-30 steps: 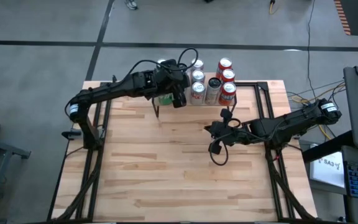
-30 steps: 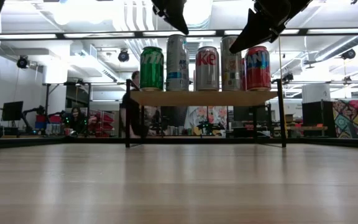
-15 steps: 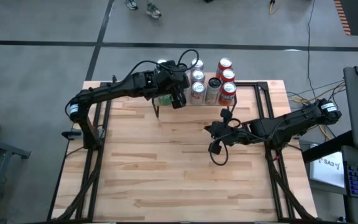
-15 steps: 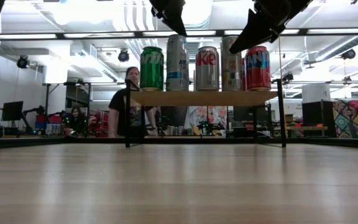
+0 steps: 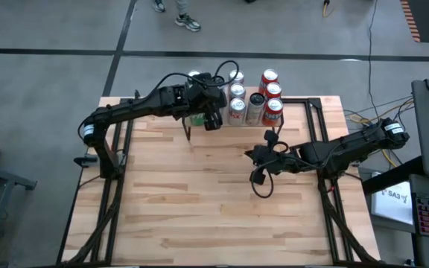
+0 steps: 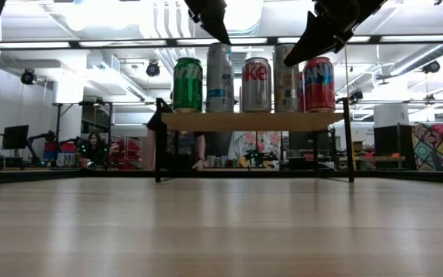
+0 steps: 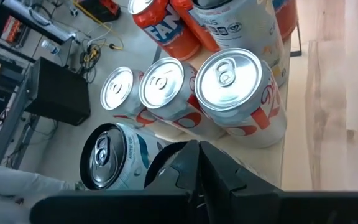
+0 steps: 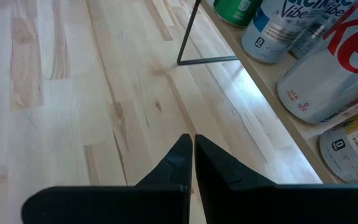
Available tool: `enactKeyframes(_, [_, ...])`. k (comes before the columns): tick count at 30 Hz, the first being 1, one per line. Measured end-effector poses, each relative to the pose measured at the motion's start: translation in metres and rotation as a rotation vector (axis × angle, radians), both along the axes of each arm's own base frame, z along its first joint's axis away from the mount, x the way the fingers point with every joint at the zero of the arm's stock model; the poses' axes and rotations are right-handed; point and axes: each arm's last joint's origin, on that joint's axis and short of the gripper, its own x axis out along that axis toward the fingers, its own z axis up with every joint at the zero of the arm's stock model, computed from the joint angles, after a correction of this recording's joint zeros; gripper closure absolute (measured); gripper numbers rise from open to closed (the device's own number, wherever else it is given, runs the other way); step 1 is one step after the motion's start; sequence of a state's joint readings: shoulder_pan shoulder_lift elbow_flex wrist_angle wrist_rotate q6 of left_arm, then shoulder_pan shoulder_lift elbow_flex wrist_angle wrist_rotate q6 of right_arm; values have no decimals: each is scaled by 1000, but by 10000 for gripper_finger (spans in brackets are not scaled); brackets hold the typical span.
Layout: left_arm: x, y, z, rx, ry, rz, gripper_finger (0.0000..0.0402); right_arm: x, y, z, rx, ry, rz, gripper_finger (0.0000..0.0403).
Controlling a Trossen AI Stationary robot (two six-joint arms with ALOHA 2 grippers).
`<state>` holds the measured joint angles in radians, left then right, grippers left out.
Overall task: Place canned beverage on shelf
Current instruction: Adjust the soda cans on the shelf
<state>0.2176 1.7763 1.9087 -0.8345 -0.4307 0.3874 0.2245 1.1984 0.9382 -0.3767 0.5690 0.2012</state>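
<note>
Standing in a tight cluster on the shelf (image 6: 254, 121), the cans occupy most of its light wood top, which sits at the far edge of the worktop (image 5: 214, 201) on thin black legs. Low view, front row: green can (image 6: 188, 85), tall pale blue-and-white can (image 6: 219, 77), silver can with red lettering (image 6: 257, 85), another silver can, then an orange-red can (image 6: 319, 84). All upright, none tilted, bases flat on the board.

Left pincer (image 5: 213, 119): hangs above the shelf's left end, over the tall pale can beside the green one; fingers pressed together, nothing between them. Left wrist view looks down at a slant on the can lids past the shut tips (image 7: 199, 163), so the pincer is clear above the cans, not touching.

Right pincer (image 5: 253, 155): over bare worktop in front of the shelf, near its right half; tips (image 8: 191, 152) meet, empty. Right wrist view shows the shelf's black leg and the can bases beyond.

Judgement: no can in either grip and none loose on the worktop, so the placing looks done. The cans sit packed close, probably to fit the narrow board. Left arm's height above the lids suits a clean retreat; dropping or swinging sideways risks knocking the green can off the end.
</note>
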Motion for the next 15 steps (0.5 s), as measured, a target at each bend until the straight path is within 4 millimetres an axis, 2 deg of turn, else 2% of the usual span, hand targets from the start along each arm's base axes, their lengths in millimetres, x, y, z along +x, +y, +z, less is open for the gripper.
enactKeyframes(15, [0, -2, 1, 25, 39, -101, 402, 0, 0, 0, -1, 0, 0, 394])
